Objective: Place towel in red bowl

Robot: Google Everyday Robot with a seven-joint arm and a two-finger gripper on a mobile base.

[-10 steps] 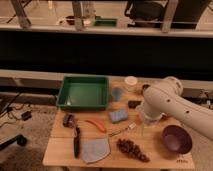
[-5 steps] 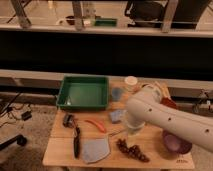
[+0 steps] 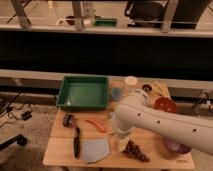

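A table (image 3: 59, 150) with a tray (image 3: 82, 95) at its back left. In front of the tray, near the left edge, lies a brush (image 3: 76, 142), with a slim curved item (image 3: 95, 125) just right of it. The towel (image 3: 95, 149) lies flat at the front edge, beside the brush. A cluster of small pieces (image 3: 136, 151) lies right of the towel. The robot arm (image 3: 160, 122) reaches in from the right; its gripper (image 3: 121, 142) points down between towel and cluster. The small bowl (image 3: 165, 105) sits back right, behind the arm, well apart from the towel; a larger bowl (image 3: 175, 146) sits front right, partly hidden by the arm
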